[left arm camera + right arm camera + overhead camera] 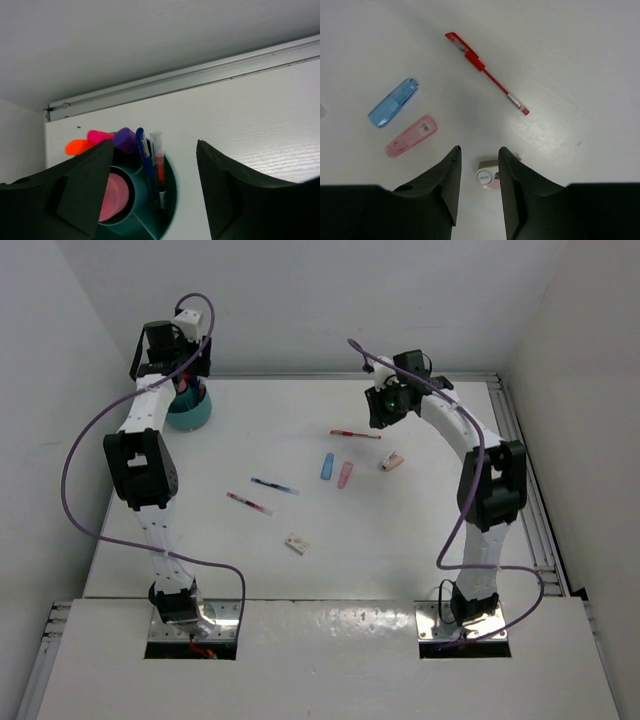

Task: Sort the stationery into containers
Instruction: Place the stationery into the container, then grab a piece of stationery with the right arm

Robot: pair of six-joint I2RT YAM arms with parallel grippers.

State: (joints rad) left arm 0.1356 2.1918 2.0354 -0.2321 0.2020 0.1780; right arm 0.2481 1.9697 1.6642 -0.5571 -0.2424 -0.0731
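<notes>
The teal cup stands at the table's back left, and my left gripper hangs right over it. In the left wrist view that gripper is open with nothing between its fingers. The cup holds orange, pink and purple highlighter ends, a blue pen and a red pen. My right gripper is open over a small pink tube with a white cap, well above the table. Beyond it lie a red pen, a blue eraser and a pink eraser.
Mid-table lie a blue pen, another red pen and a small pale eraser. A metal rail runs along the table's back edge behind the cup. White walls close the table in on three sides.
</notes>
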